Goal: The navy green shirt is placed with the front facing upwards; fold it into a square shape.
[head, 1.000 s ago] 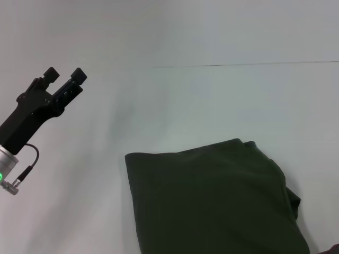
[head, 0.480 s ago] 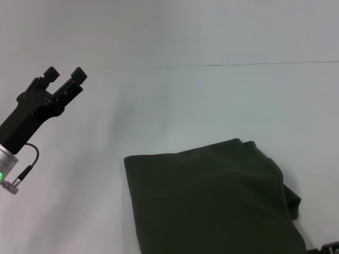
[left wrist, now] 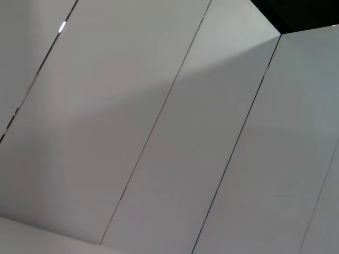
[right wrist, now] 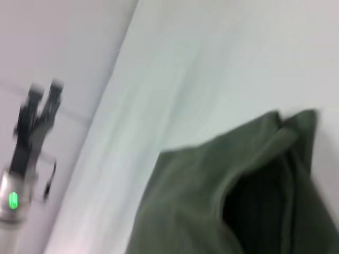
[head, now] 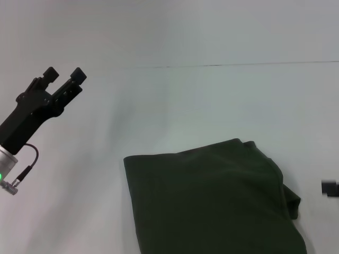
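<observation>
The navy green shirt (head: pixel 212 201) lies folded into a rough rectangle on the white table, low in the head view, with a bulging fold along its right side. In the right wrist view the shirt (right wrist: pixel 228 196) fills the lower half and its layered edge shows. My left gripper (head: pixel 64 76) is raised well off to the shirt's left, open and holding nothing. Only a small black bit of my right gripper (head: pixel 329 188) shows, at the right edge just beside the shirt's right side and apart from it.
The white table (head: pixel 212 106) runs back to a thin dark seam (head: pixel 238 65). The left wrist view holds only white wall panels (left wrist: pixel 159 132). The left gripper (right wrist: pixel 45 91) also appears far off in the right wrist view.
The right gripper has risen from the bottom right corner to higher along the right edge. The shirt and the left arm have not moved.
</observation>
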Controlling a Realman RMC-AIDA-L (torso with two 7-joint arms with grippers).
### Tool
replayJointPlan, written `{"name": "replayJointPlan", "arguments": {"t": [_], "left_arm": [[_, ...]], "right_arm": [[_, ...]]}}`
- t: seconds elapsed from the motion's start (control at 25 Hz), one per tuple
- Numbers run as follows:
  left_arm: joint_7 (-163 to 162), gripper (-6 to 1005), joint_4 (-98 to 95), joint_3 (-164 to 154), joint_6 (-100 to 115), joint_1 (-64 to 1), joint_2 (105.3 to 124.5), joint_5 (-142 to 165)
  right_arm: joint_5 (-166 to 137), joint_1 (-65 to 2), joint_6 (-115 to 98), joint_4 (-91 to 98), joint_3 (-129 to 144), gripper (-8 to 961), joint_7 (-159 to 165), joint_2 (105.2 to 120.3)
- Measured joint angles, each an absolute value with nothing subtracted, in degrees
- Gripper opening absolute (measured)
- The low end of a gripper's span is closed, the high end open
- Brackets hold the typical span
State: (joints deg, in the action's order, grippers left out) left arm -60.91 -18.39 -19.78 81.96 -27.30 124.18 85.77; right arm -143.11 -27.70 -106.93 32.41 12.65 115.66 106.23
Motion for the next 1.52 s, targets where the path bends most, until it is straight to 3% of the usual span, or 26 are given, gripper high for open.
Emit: {"name": "replayJointPlan", "arguments": {"t": [0.16, 0.8, 1.12, 1.52], "left_arm": [[-60.88, 929, -18.40, -19.77, 82.00, -27.15, 124.25, 85.79], [-59.76, 929, -18.87, -19.78, 81.64, -26.55, 124.27, 85.78], [-57.98, 928, -18.81, -19.70, 81.21, -26.62, 124.27, 85.78], [-57.66, 928, -18.84, -19.54, 81.11, -26.72, 124.27, 85.78]], "right_arm": [[-140.89, -29.00, -103.76, 30.35, 11.96, 807, 125.78, 106.53], [-133.87, -32.93, -88.05, 22.39, 17.52, 806, 140.13, 109.27], [-133.79, -35.05, -84.20, 21.77, 18.15, 800, 140.58, 111.78], [-133.65, -36.50, -77.50, 20.98, 21.53, 778, 141.10, 113.78]]}}
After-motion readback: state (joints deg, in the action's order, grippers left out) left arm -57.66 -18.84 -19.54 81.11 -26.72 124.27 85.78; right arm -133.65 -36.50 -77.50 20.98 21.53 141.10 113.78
